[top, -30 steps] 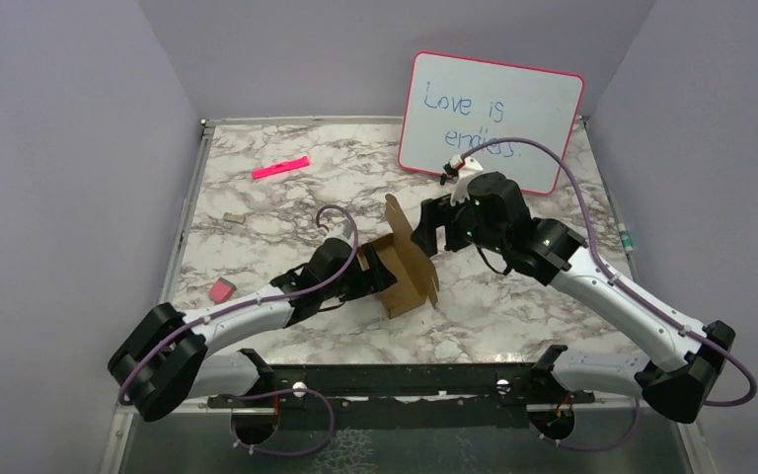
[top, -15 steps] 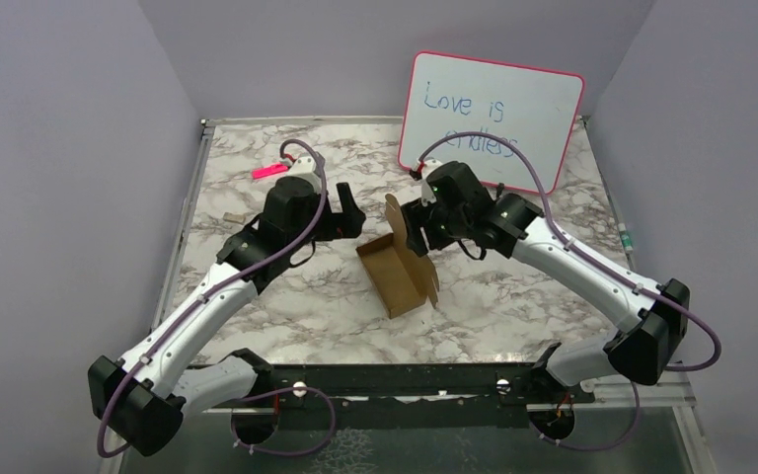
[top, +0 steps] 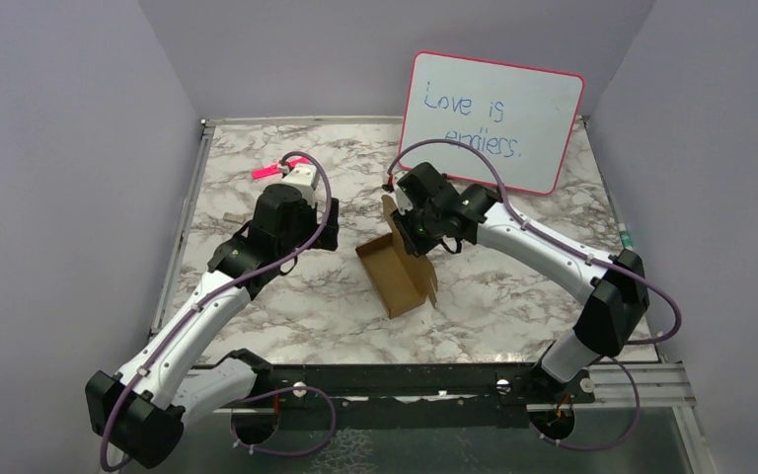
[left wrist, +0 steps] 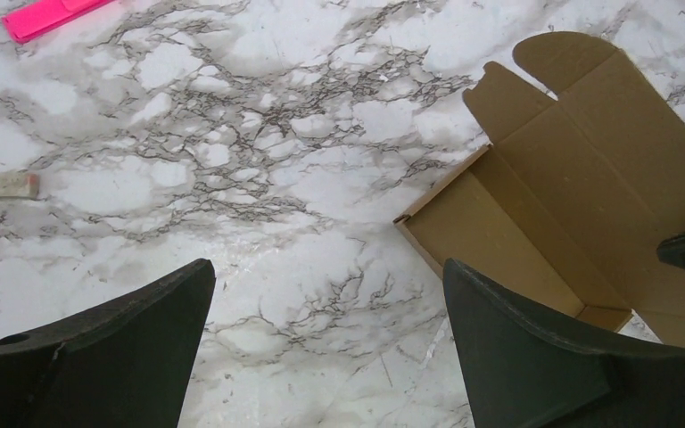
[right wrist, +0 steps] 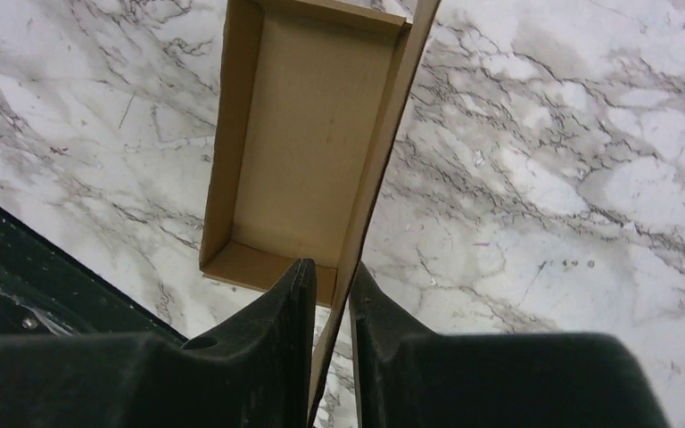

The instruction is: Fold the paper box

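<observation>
While pale lavender walls (top: 69, 148) close in the workspace on three sides, a table (top: 513, 296) with a glossy white marble pattern, veined in grey and brown and edged by a thin metal rim, fills the floor of the scene. Against the back wall leans a pink-rimmed whiteboard (top: 493, 118) with rounded corners and blue handwriting. A slim, flat pink marker (left wrist: 49, 13) lies at the far left of the table, and a small beige strip (left wrist: 0, 185) rests nearer the left edge. Near the middle of the table, in front of the whiteboard, sits the paper box (top: 400, 272): plain matte brown cardboard, creased into a shallow rectangular tray with low walls, one long panel standing upright along its side and ending in a rounded tab. The right gripper (right wrist: 332, 272) reaches down over the box's far end, its dark, slightly grainy fingers (right wrist: 285, 330) drawn narrow and pinching the top edge of that upright panel between them. The left gripper (left wrist: 328, 267) hangs above bare marble just to the left of the box, its jaws spread wide and holding nothing.
</observation>
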{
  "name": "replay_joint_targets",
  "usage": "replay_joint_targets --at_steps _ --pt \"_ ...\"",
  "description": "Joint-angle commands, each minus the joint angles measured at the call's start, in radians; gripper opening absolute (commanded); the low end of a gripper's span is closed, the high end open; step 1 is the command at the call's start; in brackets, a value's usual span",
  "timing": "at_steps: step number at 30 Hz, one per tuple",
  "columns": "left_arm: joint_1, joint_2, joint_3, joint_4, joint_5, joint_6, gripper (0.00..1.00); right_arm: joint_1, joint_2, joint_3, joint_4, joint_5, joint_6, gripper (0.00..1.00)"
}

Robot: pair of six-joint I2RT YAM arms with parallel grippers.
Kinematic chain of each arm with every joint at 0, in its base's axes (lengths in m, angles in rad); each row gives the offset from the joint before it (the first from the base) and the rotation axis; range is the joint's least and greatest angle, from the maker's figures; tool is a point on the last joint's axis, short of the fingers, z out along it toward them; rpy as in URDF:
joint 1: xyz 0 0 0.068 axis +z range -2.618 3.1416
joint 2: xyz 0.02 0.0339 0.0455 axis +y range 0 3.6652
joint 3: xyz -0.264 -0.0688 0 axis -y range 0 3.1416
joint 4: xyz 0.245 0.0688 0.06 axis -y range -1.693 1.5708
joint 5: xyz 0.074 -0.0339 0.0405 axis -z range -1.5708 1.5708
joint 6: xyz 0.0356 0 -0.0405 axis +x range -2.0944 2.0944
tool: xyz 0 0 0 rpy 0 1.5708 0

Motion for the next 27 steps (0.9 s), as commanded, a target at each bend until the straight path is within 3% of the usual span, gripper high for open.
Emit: replay_joint_targets --at_steps 1,7,13,23,27 --pt "0.017 -0.060 -0.010 0.006 -0.024 0.034 0.99 0.006 0.054 0.075 -0.045 -0.105 -0.109 0.22" --pt "0.036 -0.089 -0.027 0.014 -0.047 0.037 0.99 0.006 0.089 0.126 -0.024 -0.197 -0.284 0.08" --pt "0.052 -0.090 -0.037 0.024 -0.032 0.050 0.99 0.006 0.151 0.172 -0.058 -0.368 -0.576 0.08" --pt "0.069 -0.085 -0.049 0.040 0.015 0.060 0.99 -0.007 0.294 0.314 -0.167 -0.336 -0.820 0.09" --pt "0.076 -0.075 -0.049 0.042 0.032 0.065 0.99 -0.010 0.338 0.389 -0.206 -0.316 -0.854 0.14"
